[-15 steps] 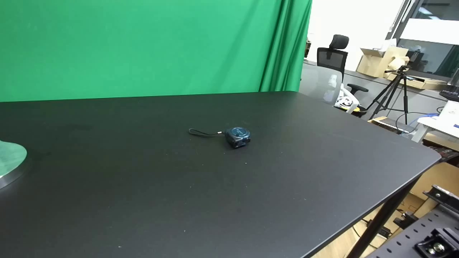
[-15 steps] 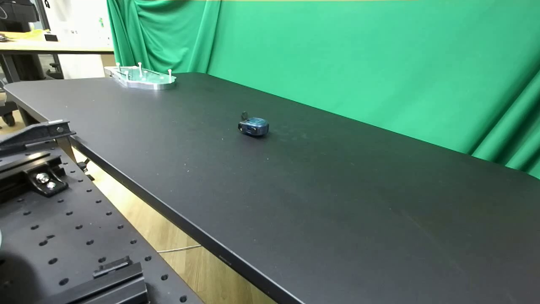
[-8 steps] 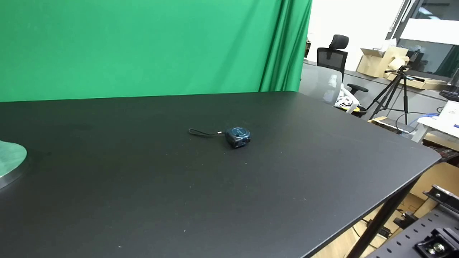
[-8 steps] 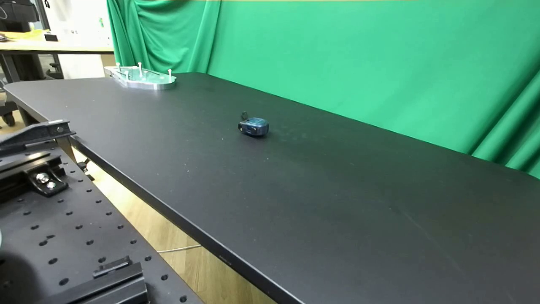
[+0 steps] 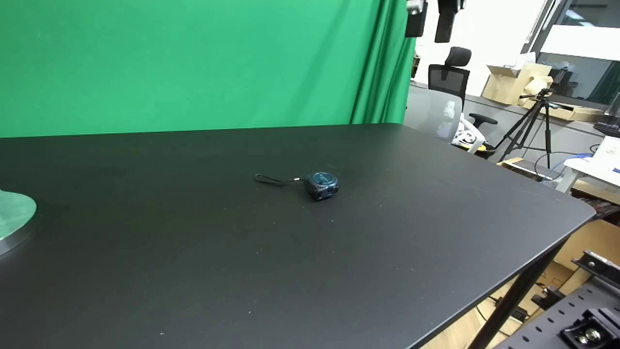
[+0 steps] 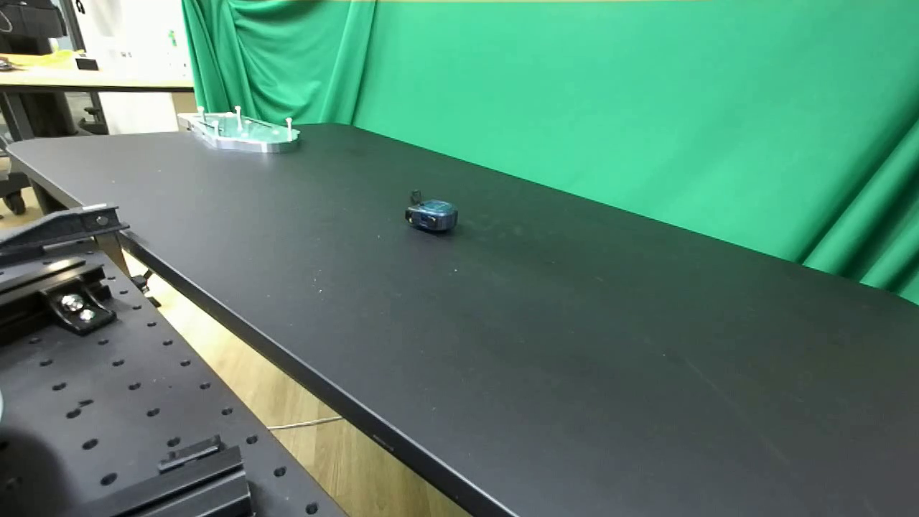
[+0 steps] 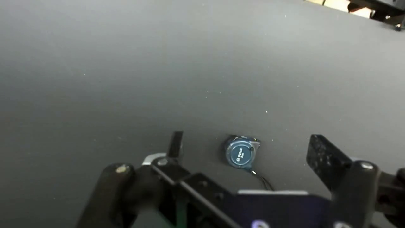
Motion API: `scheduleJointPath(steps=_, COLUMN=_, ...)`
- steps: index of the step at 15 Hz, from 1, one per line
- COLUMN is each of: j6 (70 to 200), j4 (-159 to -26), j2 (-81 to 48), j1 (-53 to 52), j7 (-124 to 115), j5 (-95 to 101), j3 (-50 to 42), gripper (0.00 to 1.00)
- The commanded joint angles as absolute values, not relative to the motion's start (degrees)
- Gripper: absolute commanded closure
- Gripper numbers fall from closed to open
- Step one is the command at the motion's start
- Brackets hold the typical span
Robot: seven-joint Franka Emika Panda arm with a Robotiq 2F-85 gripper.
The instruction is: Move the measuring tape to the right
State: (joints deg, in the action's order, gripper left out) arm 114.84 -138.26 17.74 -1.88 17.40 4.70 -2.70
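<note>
Wrist view: table (image 7: 152, 79), one, broad, dark; its plain surface may make depth hard to judge, and too deep a descent would strike it. Gripper (image 7: 247, 139), one, fingers (image 7: 327, 158) spread wide, holding nothing; a descent off centre could set one finger on its target. Measuring tape (image 7: 241, 152), one, blue and dark, lying on the table below, seen between the fingers; a grip off its middle could let it slip or twist. Strap (image 7: 265, 181), one, thin, dark, partly hidden by the gripper; likely to snag if pinched or dragged. Changes against half a second ago: gripper, absent then, now at the top of an exterior view, its fingers (image 5: 444, 26) apart; measuring tape, same place in both exterior views.
</note>
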Motion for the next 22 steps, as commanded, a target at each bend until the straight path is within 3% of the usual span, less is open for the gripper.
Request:
scheduleJointPath(steps=1, j6=121.1, j4=-139.7, j2=13.0, j1=-2.5, j7=10.3, j5=-0.8, j3=-1.3, gripper=0.0)
scheduleJointPath(steps=9, j6=126.7, j4=-140.8, j2=7.7, j1=-2.2, j7=10.3, j5=-3.7, j3=-0.3, gripper=0.0)
scheduleJointPath(steps=22, j6=143.2, j4=-142.8, j2=-2.3, j1=-2.5, j7=1.9, j5=9.9, j3=2.7, gripper=0.0)
